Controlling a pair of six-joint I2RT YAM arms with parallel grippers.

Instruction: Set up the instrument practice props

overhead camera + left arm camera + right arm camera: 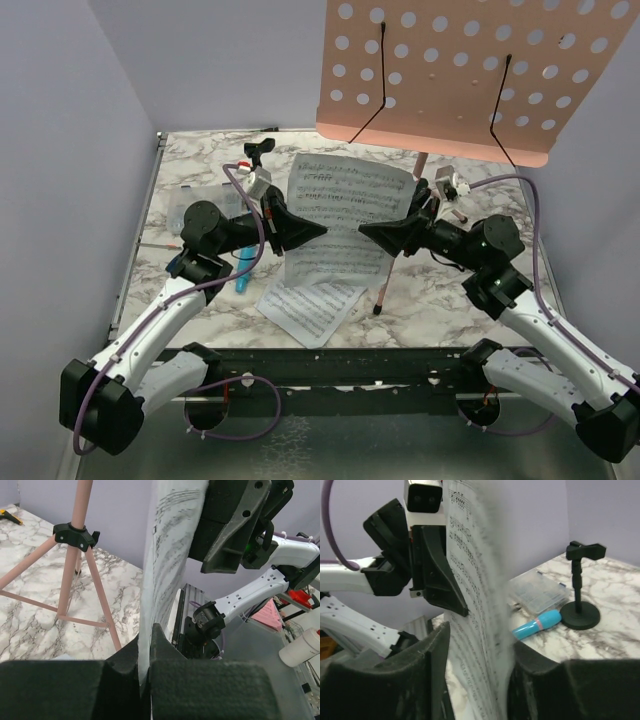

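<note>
Because it is bound, I judge, for the pink hole-punched music stand [450,80] just behind it, the white sheet-music page [340,215] hangs upright, one edge clamped in the left gripper [321,232], while the right gripper [363,231] stands with jaws apart around the opposite edge.

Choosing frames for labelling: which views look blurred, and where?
Right wrist: the sheet-music page is smeared soft near the lens, the mic stand crisper. Left wrist: page print blurs, tripod legs sharp. Top external: evenly lit, sharp.
</note>
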